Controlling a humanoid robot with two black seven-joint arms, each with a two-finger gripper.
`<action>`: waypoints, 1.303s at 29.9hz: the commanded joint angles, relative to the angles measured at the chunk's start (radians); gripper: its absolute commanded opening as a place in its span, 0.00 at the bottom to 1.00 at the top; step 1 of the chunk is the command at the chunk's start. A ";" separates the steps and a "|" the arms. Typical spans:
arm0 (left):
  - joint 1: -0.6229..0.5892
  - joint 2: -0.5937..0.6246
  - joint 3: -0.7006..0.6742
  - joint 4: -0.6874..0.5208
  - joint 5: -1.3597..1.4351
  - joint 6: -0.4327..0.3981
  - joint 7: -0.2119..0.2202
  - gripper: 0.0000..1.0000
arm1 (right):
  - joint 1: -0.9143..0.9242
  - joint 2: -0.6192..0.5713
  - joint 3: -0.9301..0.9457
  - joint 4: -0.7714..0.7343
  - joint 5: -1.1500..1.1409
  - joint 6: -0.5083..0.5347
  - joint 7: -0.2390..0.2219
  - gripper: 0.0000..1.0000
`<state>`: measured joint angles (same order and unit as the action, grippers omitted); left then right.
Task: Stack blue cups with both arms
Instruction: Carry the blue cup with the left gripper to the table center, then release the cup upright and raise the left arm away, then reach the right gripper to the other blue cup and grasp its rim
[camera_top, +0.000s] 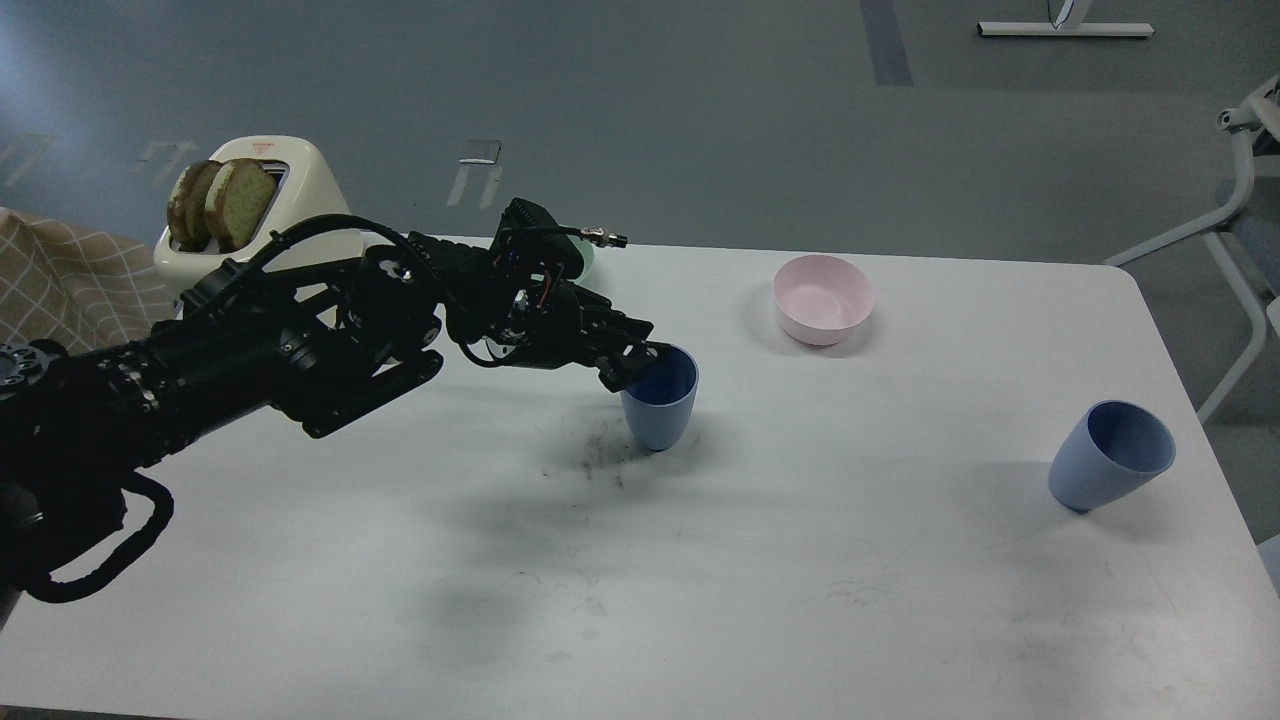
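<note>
Two cups stand apart; left end effector (635, 362) sits at the darker cup's (662, 405) rim, pink bowl (822, 298) behind.

Lab-like test space, bare grey floor (640, 120), white worktable (800, 560), staged toaster (262, 205), metal stand legs (1065, 30)

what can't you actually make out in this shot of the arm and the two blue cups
- Head view: the left gripper sits at the near rim of the darker blue cup, but its dark fingers merge, so grip or gap is unclear.
- Right arm: out of view entirely.
- A pale green object behind the left arm is mostly hidden by it.
- Paler blue cup: its base is too small to tell whether it is tilted.
- Toaster: lower body covered by the arm.
</note>
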<state>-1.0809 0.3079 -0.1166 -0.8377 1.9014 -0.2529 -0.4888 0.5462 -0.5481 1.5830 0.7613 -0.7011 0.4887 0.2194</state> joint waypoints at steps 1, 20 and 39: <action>-0.005 0.000 -0.008 0.000 -0.042 0.000 0.000 0.67 | 0.000 -0.006 0.000 0.001 0.000 0.000 0.000 1.00; 0.035 0.079 -0.563 0.015 -1.374 -0.009 0.000 0.98 | -0.058 -0.242 -0.113 0.252 -0.058 0.000 -0.017 1.00; 0.200 0.076 -0.818 -0.040 -1.458 -0.011 0.000 0.98 | -0.316 -0.348 -0.135 0.610 -1.116 0.000 -0.008 1.00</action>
<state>-0.8915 0.3837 -0.9351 -0.8687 0.4436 -0.2638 -0.4888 0.3260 -0.8451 1.4482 1.3324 -1.7390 0.4888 0.2101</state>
